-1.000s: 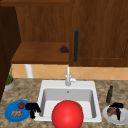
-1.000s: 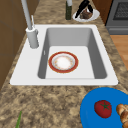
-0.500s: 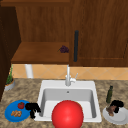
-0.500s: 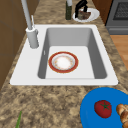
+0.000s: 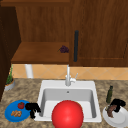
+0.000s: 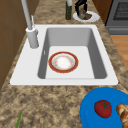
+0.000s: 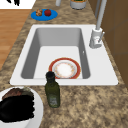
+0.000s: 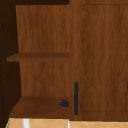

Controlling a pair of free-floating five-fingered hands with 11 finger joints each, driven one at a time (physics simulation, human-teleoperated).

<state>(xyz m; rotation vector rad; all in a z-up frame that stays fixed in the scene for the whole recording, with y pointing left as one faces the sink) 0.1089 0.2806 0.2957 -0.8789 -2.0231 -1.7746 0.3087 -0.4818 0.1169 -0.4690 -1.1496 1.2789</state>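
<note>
- Black and free-floating, the right hand [image 5: 117,103] is hanging over the white plate [image 5: 117,120] on the counter to the right of the sink [image 5: 43,86]; its fingers are curling round the brown piece of food [image 5: 110,111] lying on that plate.
- In the right side view the same hand [image 7: 16,108] is sitting on the near part of the plate [image 7: 37,105], covering most of the brown food [image 7: 15,92], whose upper edge is peeking out behind it.
- A dark green bottle [image 5: 109,94] is standing upright just beside the plate, between it and the sink.
- The left hand [image 5: 32,108] is hovering at the right edge of the blue plate [image 5: 10,115], near the sink's left rim, with its fingers pointing down in a loose curl, clamped on nothing.
- That blue plate is carrying a tomato [image 5: 21,105] and a bit of bread [image 5: 16,113], lying apart from each other.
- A red-rimmed bowl [image 6: 63,62] is resting on the sink floor; in the front view it is mostly hidden behind a big red ball [image 5: 67,114].
- A bunch of grapes [image 5: 64,49] is lying on the open cabinet shelf [image 5: 37,53] above the faucet [image 5: 68,77].
</note>
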